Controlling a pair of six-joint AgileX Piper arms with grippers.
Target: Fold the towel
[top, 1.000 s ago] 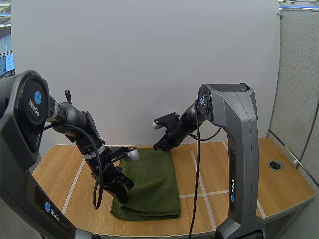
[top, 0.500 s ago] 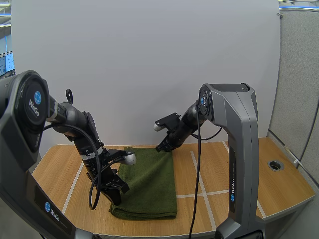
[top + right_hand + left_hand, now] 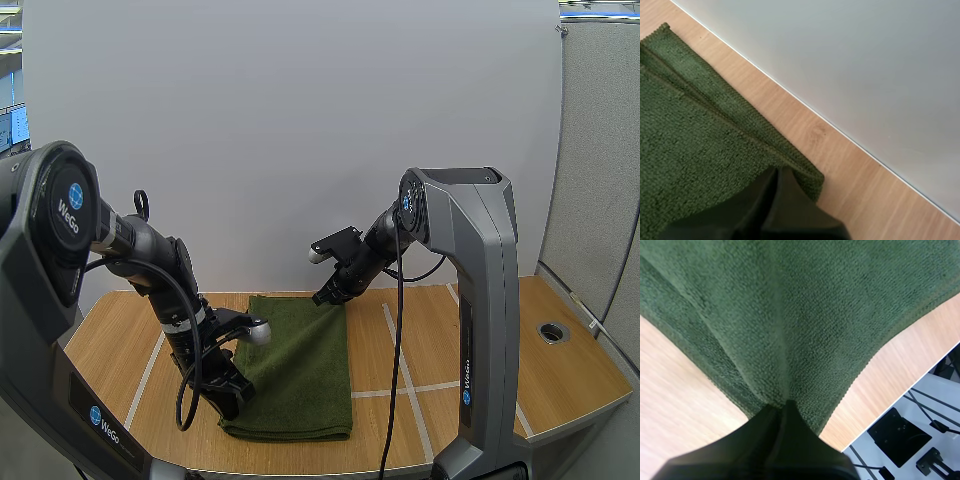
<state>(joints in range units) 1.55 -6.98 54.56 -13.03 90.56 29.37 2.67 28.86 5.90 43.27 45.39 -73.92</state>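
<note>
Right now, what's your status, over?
Left gripper shut on towel, near corner. Right gripper shut on far corner. It lies doubled, flat on table. No obstruction seen.

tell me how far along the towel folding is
Done: the towel already lies on the table as a broad rectangle, with stacked layers showing at its far edge. In hand: the left tool pinches the near left corner, cloth puckering into it, and the right tool is shut on the far right corner. Left: probably another fold; none is under way yet.
</note>
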